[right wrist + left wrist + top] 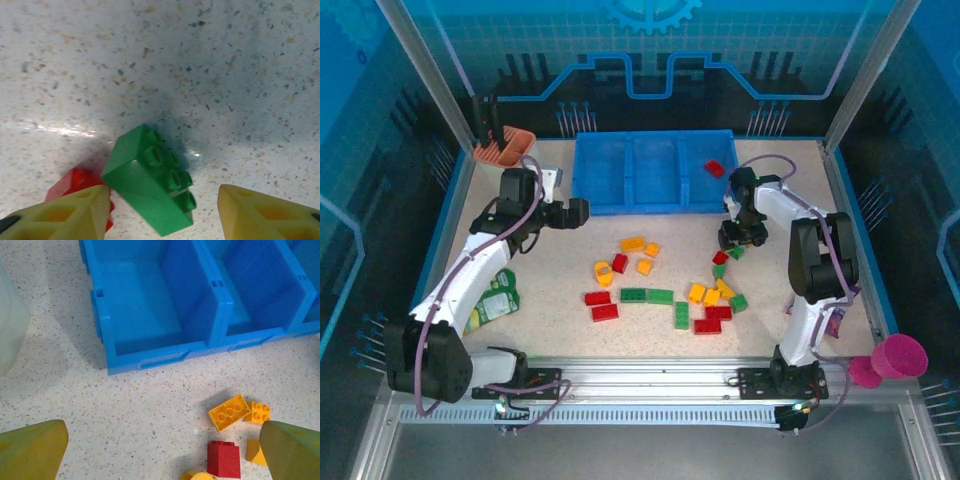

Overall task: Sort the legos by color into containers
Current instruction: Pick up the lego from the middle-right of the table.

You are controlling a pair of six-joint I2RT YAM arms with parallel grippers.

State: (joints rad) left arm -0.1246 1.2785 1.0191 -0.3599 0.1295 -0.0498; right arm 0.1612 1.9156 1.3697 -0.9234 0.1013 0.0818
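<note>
On the desk, the blue containers sit upper centre with one red brick in the right bin, legos scattered below, left fingers spread wide and idle nearby, while the half-open right fingers straddle a green brick low in frame, apparently lining up to pinch it.

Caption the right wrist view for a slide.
Open right gripper straddles a green lego on the speckled table, red lego beside it.
</note>
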